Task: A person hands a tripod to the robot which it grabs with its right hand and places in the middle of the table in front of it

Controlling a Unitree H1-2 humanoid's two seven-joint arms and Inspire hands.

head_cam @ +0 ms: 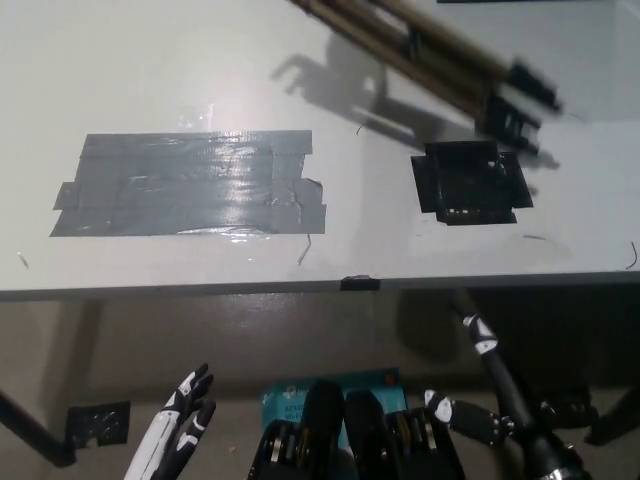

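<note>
A tripod (440, 60) with brown legs and black ends hangs tilted over the far right of the white table (150, 70). It is blurred and throws a shadow on the tabletop. Whoever holds it is out of view. My black right hand (490, 395) is below the table's front edge at the lower right, open with its fingers spread, well short of the tripod. My white left hand (180, 425) rests at the lower left, open and holding nothing.
A wide patch of grey tape (190, 185) covers the table's left middle. A square of black tape (470, 182) lies to its right, just under the tripod's black ends. The table's front edge (300, 288) crosses the view. A teal item (285, 392) lies on the floor.
</note>
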